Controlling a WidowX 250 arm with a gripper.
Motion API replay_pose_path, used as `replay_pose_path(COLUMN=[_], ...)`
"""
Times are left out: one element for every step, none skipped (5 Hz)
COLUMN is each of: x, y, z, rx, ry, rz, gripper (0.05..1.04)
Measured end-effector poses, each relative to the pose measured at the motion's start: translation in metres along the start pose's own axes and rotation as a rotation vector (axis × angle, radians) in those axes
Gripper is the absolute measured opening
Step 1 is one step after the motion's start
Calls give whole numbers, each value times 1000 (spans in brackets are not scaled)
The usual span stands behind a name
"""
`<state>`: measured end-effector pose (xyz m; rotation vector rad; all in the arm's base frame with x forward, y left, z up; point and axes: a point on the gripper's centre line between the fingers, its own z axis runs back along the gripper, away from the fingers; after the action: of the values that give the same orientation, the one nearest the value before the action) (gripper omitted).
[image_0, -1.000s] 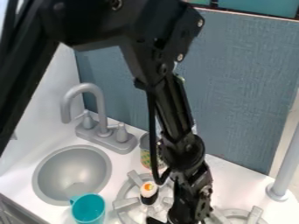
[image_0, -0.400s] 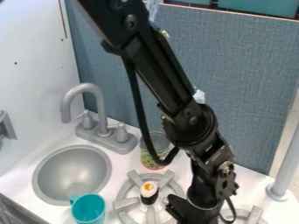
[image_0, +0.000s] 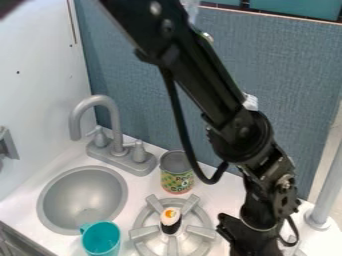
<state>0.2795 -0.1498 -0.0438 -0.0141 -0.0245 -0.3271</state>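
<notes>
The black gripper (image_0: 230, 235) hangs low at the right of the left burner, near the bottom edge, partly cut off there. Closest to it is a small sushi-like piece (image_0: 171, 220), white and orange on top with a dark lower part, on the grey burner (image_0: 144, 233). Behind the burner stands a can (image_0: 177, 179) with a green and yellow label. A teal cup (image_0: 101, 240) stands at the lower left, beside the sink.
A round grey sink (image_0: 83, 200) lies at the left with a grey faucet (image_0: 113, 120) behind it. A grey post (image_0: 326, 190) rises at the right edge. The blue-grey panel (image_0: 294, 100) backs the white counter (image_0: 214, 197).
The arm has swung to the right, and its gripper is now farther from the burner. The can has come fully into sight from behind the arm. The sushi-like piece and cup have not moved.
</notes>
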Motion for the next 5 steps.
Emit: replay_pose_path(x=[12,22,31,36,40], y=[-3,-9,-12,-14,-14], z=[-11,-21,-33,-40,-43], rx=[-5,-21,-32,-34,-31], ry=[29,49,64,74,83], rz=[-9,-16,-18,-11,3], gripper=[146,146,146,146,175])
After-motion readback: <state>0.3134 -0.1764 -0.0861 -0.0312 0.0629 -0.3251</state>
